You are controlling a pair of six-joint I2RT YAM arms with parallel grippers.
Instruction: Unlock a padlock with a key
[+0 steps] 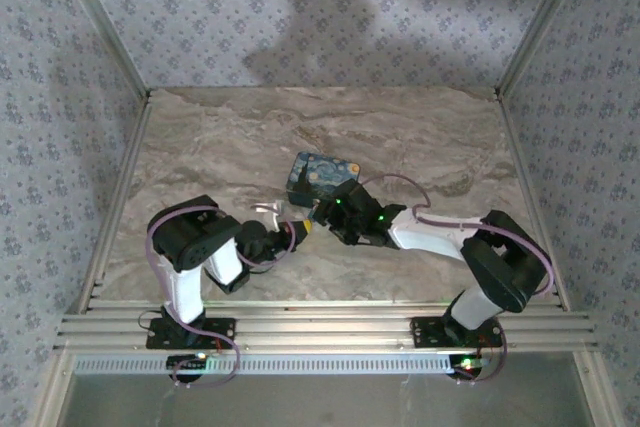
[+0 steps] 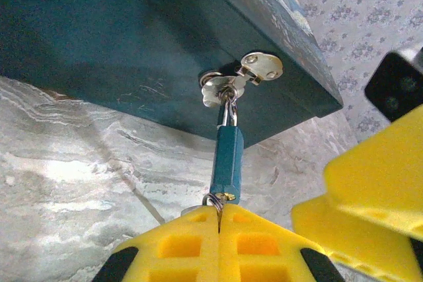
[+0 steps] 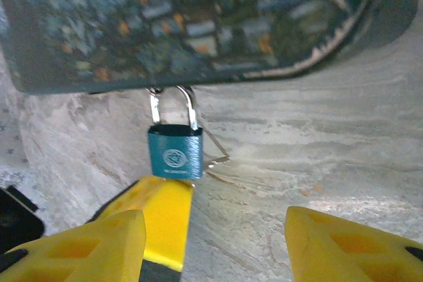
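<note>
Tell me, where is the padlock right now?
In the left wrist view the padlock hangs at centre from the box's hasp, its base at the left gripper's closed tips.

- padlock (image 3: 175,153): one counted.
- shackle (image 3: 173,105): one noted, on the padlock.
- box (image 1: 320,177): one counted.
- hasp (image 2: 248,74): one noted on the box.
- ring (image 2: 211,201): one seen under the padlock.
- arms: two counted, left arm (image 1: 195,247) and right arm (image 1: 470,247).
- grippers: two counted, left gripper (image 2: 219,229) and right gripper (image 3: 215,219).
- fingers (image 2: 188,246): two counted per gripper, four in all.
- table (image 1: 220,137): one.
</note>
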